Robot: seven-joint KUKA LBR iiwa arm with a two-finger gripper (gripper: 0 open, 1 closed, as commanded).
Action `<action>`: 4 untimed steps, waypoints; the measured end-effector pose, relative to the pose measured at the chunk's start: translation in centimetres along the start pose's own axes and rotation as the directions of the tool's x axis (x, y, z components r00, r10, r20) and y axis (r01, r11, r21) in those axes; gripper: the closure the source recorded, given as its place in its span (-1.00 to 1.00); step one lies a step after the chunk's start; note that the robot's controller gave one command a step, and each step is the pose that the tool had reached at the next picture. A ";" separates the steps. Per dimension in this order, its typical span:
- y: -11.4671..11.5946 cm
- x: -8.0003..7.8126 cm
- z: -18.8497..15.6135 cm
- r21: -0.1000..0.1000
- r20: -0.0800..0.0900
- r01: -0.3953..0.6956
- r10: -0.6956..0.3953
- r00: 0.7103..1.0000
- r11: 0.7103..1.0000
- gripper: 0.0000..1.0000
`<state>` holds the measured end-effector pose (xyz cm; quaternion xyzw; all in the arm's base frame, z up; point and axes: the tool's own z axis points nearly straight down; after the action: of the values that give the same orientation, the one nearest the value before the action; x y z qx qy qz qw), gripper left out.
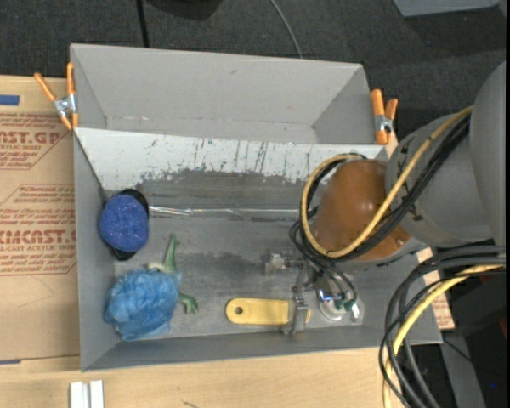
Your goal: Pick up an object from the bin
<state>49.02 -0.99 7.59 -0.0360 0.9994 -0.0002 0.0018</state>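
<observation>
The hand [289, 289] was open and empty at the right end of the yellow piece [257, 312], one finger near that end. The piece lay flat on the bin [221, 266] floor. It looked stiff, light and smooth, probably best gripped across its narrow width.

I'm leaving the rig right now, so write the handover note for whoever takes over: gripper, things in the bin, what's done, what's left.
Gripper: low in the bin, toward the view's lower right, at the right end of the flat yellow piece. Open or shut cannot be told.
Things: the dark blue ball is at the left wall and the light blue fluffy clump is in the lower left corner. Both are well apart from the gripper.
Done: the arm is down in the bin; nothing seen held.
Left: grasp one thing, probably the yellow piece, and lift it out.
</observation>
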 end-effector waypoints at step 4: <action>4.4 0.4 -11.8 -0.002 0.005 0.018 -0.018 1.000 1.000 1.00</action>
<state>48.30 3.43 19.36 -0.0451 0.9990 0.0009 0.0041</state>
